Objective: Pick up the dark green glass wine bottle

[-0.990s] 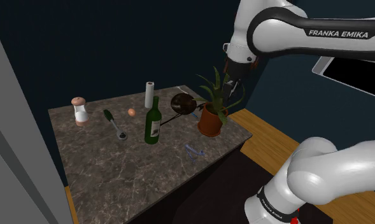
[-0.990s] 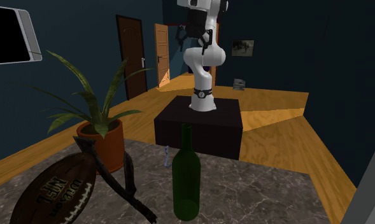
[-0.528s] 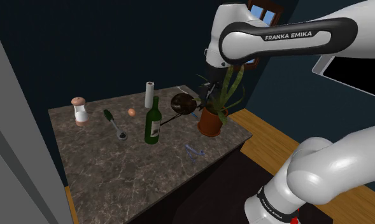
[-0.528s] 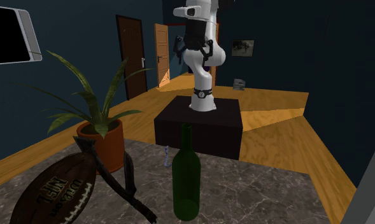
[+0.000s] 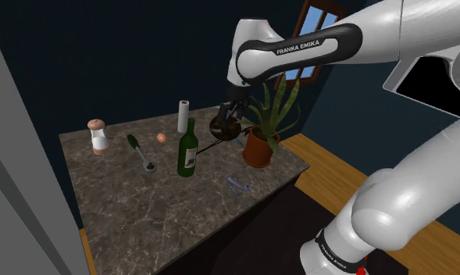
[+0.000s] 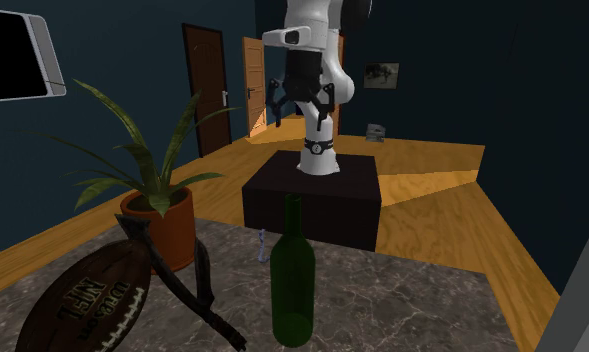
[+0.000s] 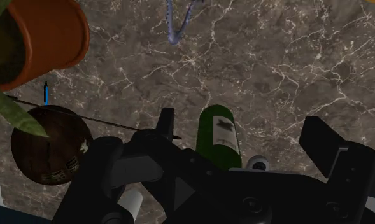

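Though the task is only to lift one thing, the move ahead turns on a single relation: the dark green wine bottle [image 5: 187,151] stands upright on the marble counter [image 5: 134,207], below the gripper [image 5: 226,116] and off to one side of it, with open air between them. In the shoulder view the black hand hangs just in front of the brown football [image 5: 222,129], and the bottle is a little way beyond, on the side away from the potted plant [image 5: 258,145]. The second exterior view shows the gripper [image 6: 302,115] high above the bottle [image 6: 293,285], its two fingers splayed wide with nothing between them. Looking along the hand, the gripper [image 7: 244,124] has the bottle's labelled body [image 7: 218,135] inside the span of its fingers but closer to one of them than to the other, and far beneath both; the football [image 7: 49,145] and the plant's terracotta pot [image 7: 46,38] lie outside that span. Since the bottle's long axis runs straight up and down, I judge that the hand must first slide across until the bottle is centred in the gap, then descend so a finger passes on either side of the neck or shoulder. The likely risk is brushing the football or the leaves on the way across.
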`<state>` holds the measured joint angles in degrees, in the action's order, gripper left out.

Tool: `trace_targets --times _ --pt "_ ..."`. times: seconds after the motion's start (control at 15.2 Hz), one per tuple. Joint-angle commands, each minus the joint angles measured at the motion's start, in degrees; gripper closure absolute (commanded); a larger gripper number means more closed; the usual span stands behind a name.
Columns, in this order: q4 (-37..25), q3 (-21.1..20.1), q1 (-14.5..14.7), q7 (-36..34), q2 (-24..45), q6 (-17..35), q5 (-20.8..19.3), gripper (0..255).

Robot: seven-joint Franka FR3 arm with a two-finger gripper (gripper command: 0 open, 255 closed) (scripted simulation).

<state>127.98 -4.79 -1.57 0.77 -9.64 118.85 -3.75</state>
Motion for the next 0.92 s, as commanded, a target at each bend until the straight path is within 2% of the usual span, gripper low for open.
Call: trace_targets --times 0.0,0.46,0.86 --pt "-3.47 -0.31 0.13 -1.08 4.75 1.92 0.22 0" --pt "-16.02 -0.46 0.30 -3.14 19.51 6.30 0.77 0" --pt "-30.04 -0.42 0.67 -4.45 32.49 7.18 1.34 0"
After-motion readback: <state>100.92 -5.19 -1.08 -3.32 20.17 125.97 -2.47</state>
